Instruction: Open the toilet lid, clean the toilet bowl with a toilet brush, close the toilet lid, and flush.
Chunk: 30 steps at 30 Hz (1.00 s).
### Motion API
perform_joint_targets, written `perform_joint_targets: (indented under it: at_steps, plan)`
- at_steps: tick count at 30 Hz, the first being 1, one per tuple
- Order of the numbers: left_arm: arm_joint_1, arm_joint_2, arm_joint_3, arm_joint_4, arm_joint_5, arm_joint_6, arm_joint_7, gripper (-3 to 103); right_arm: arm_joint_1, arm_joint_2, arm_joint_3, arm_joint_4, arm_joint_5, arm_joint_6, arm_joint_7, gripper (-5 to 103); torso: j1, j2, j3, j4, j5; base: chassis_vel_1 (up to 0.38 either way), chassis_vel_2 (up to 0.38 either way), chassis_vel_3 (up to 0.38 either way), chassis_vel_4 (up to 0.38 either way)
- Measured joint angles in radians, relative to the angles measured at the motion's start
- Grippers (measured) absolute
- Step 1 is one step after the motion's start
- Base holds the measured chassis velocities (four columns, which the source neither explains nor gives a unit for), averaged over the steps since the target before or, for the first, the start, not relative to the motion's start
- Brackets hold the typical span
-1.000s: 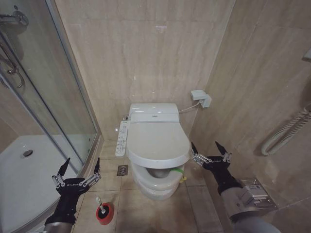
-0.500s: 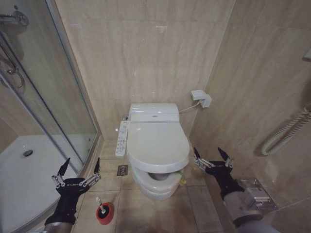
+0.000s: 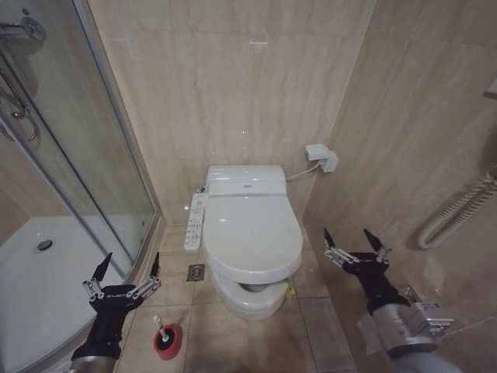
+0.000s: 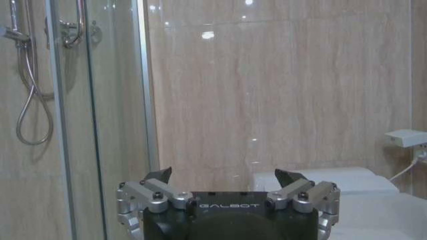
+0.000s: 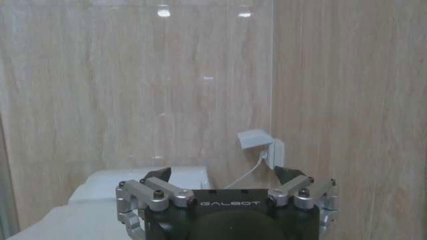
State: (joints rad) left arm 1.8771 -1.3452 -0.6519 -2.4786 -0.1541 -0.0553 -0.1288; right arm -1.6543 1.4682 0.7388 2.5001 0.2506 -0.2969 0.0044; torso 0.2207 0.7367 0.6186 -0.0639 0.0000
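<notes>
We see the right gripper [image 3: 356, 241] with its 2 fingers spread wide and nothing between them, hanging in the air to the right of the toilet, near the beige side wall. The toilet lid [image 3: 251, 231] lies well clear of these jaws, to their left, still sinking shut with a small gap at its front over the toilet bowl [image 3: 250, 299].

The left gripper [image 3: 128, 268] is likewise wide open and empty, hovering low on the left beside the glass shower door [image 3: 85, 148]. The toilet brush [image 3: 159, 332] stands in its red holder [image 3: 168, 343] on the floor just below and to the right of those jaws, untouched. A white control panel [image 3: 195, 221] runs along the bowl's left side.
</notes>
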Motion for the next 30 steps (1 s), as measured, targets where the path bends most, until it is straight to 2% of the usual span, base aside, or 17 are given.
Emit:
perform_joint_targets:
  at_steps: [10,26,30]
  plan:
    - [0.0,0.0,0.0,0.0,0.0,0.0,0.0,100,0.006,0.007,0.007,0.0,0.005,-0.023,-0.032,100,0.0,0.0,0.0,0.0001,0.0,0.0,0.0,0.0,0.0]
    - [0.0,0.0,0.0,0.0,0.0,0.0,0.0,100,-0.011,0.013,-0.031,0.0,0.023,-0.037,-0.023,100,0.0,0.0,0.0,0.0001,0.0,0.0,0.0,0.0,0.0]
    - [0.0,0.0,0.0,0.0,0.0,0.0,0.0,100,-0.016,0.024,-0.044,0.0,0.023,-0.02,-0.015,100,0.0,0.0,0.0,0.0,0.0,0.0,0.0,0.0,0.0]
